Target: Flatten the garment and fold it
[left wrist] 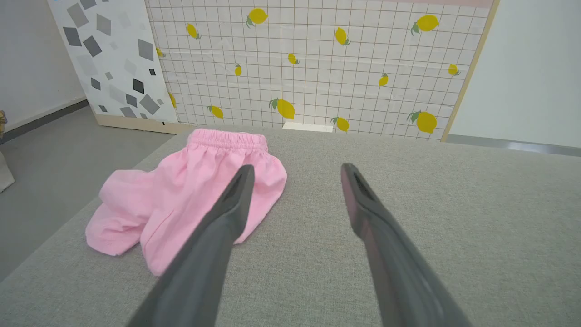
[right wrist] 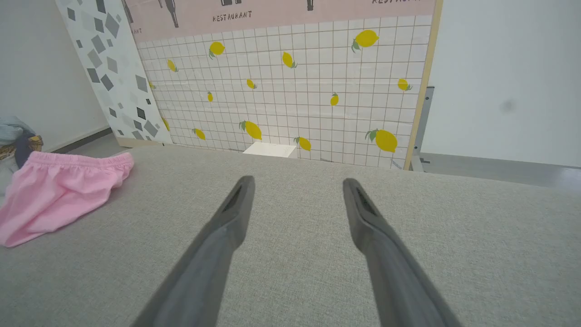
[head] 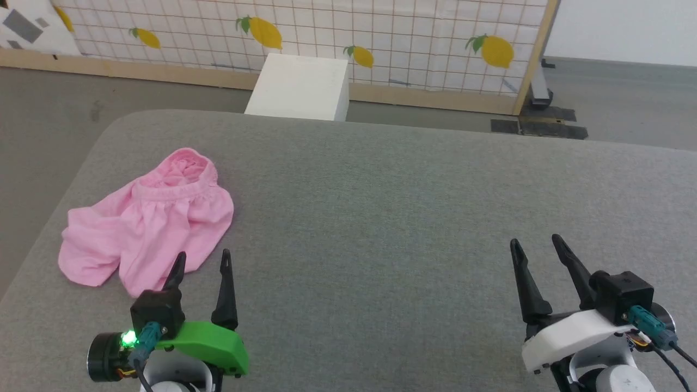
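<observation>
The garment (head: 147, 220), light pink shorts, lies rumpled on the left part of the grey padded surface (head: 381, 218), waistband toward the far side, both legs pointing to the near left. My left gripper (head: 202, 259) is open just near of its right leg, one fingertip overlapping the fabric's edge in the head view. In the left wrist view the shorts (left wrist: 181, 200) lie left of and beyond my open left gripper (left wrist: 295, 169). My right gripper (head: 536, 243) stands open far to the right over bare surface. The right wrist view shows the shorts (right wrist: 59, 193) at the far left and my open right gripper (right wrist: 297, 180).
A white box (head: 299, 87) stands on the floor beyond the surface's far edge, before a lemon-patterned tiled panel (head: 381, 32). The surface's left edge (head: 49, 218) runs close to the shorts. A pile of other cloth (right wrist: 16, 136) lies on the floor at far left.
</observation>
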